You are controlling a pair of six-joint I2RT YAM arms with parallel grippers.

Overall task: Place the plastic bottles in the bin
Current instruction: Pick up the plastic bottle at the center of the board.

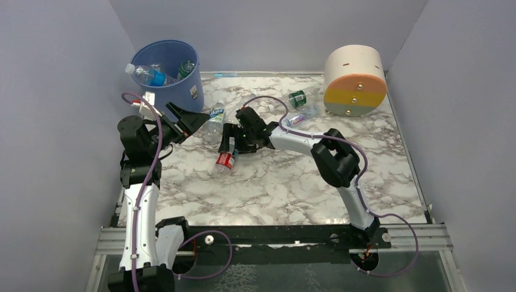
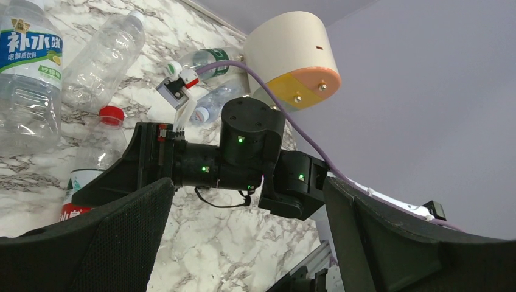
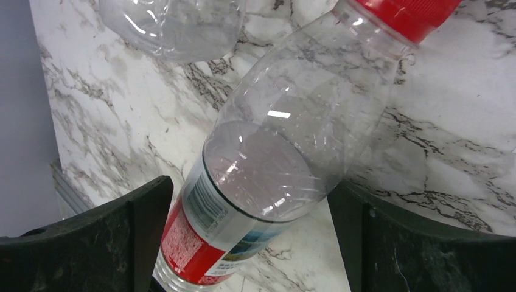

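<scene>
The blue bin [image 1: 173,91] stands at the back left with a blue-label bottle [image 1: 152,76] and a green-label bottle [image 1: 185,67] inside. A clear bottle with a red label and red cap [image 1: 226,159] lies on the table. My right gripper [image 1: 228,145] is open, and its jaws stand on either side of this bottle [image 3: 274,152]. My left gripper [image 1: 188,125] is open and empty beside the bin. A blue-label bottle [image 1: 214,118] lies just right of it. A green-label bottle [image 1: 298,98] and another clear bottle [image 1: 299,117] lie near the drum.
The cream, orange and yellow drum [image 1: 355,82] lies on its side at the back right. In the left wrist view a plain clear bottle [image 2: 103,58] lies next to the blue-label one [image 2: 27,67]. Grey walls close in the left, back and right sides.
</scene>
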